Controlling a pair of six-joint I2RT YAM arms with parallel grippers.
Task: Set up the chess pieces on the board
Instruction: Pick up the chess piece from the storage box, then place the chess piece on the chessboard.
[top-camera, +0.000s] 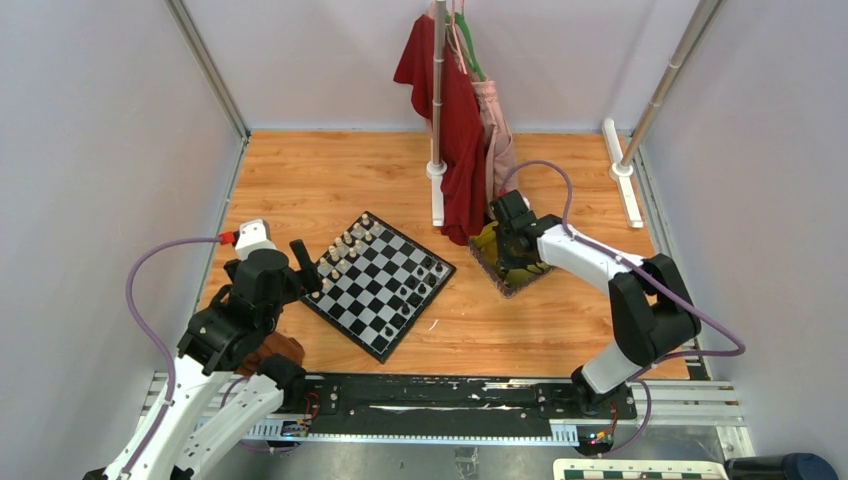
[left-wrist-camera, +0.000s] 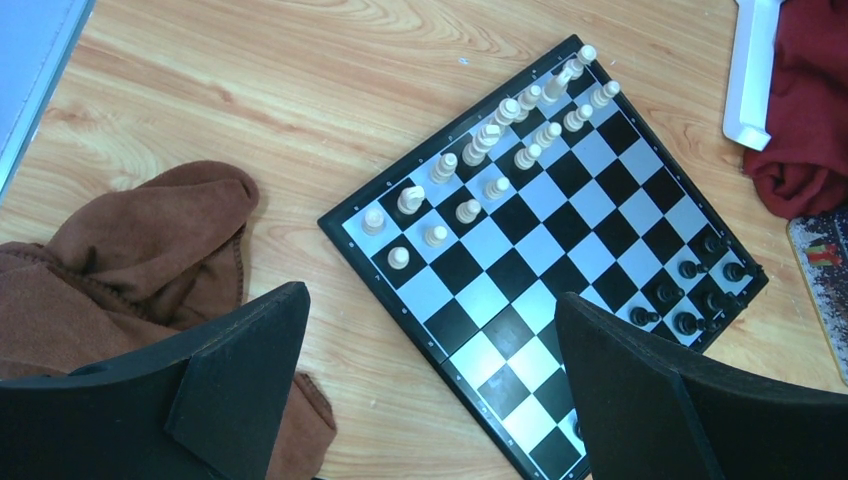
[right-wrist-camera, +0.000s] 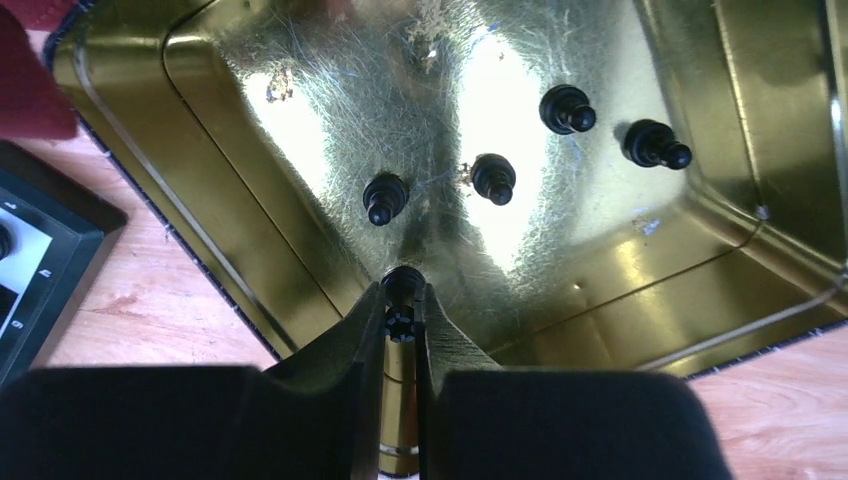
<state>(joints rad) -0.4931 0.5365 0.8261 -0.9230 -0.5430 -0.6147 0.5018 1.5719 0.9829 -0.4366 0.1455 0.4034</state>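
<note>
The black-and-white board (top-camera: 380, 285) (left-wrist-camera: 560, 250) lies on the wooden table, turned diamond-wise. Cream chess pieces (top-camera: 350, 243) (left-wrist-camera: 500, 140) fill two rows along its far-left side. A few black pieces (top-camera: 420, 285) (left-wrist-camera: 690, 290) stand at the right side. My left gripper (top-camera: 305, 265) (left-wrist-camera: 432, 300) hangs open over the board's near-left edge, holding nothing. My right gripper (top-camera: 510, 240) (right-wrist-camera: 401, 300) reaches down into the gold tray (top-camera: 520, 275) (right-wrist-camera: 250, 200), shut on a black chess piece (right-wrist-camera: 401, 285). Several loose black pieces (right-wrist-camera: 493, 178) lie on the tray floor beyond it.
A brown cloth (top-camera: 270, 350) (left-wrist-camera: 130, 250) is bunched on the table left of the board. A clothes stand with a red garment (top-camera: 450, 130) (left-wrist-camera: 800, 120) rises behind the board and tray. A white base bar (top-camera: 620, 180) lies at the far right. Walls close in on both sides.
</note>
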